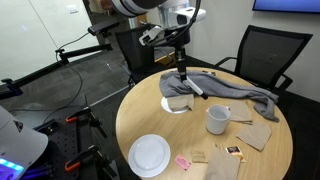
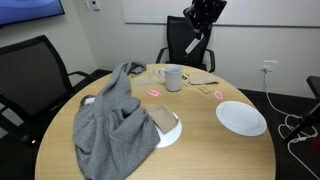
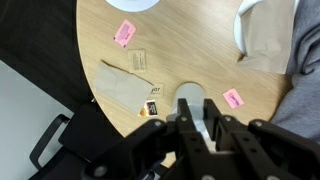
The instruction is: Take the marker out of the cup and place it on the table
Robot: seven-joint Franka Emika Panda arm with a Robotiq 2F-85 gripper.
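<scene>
Grey cloth [image 2: 110, 125] covers the left of the table [image 2: 215, 150]. Cup [image 2: 172, 77] stands upright, far centre. Slightly right and well above it, gripper [image 2: 199, 35] is clamped on marker [image 2: 193, 48]: 1 thin stick, long axis clearly tilted, white body. White plate [image 2: 240, 117] lies right.

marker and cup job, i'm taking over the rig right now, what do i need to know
The end effector hangs over the cup, away from the crumpled grey cloth. It is closed on the marker.
The small white-grey handled cup stands upright on the round tan wooden table, with nothing seen sticking out.
The thin white marker is held well above the table.
Done: the marker looks picked up.
Left: place the marker.
</scene>
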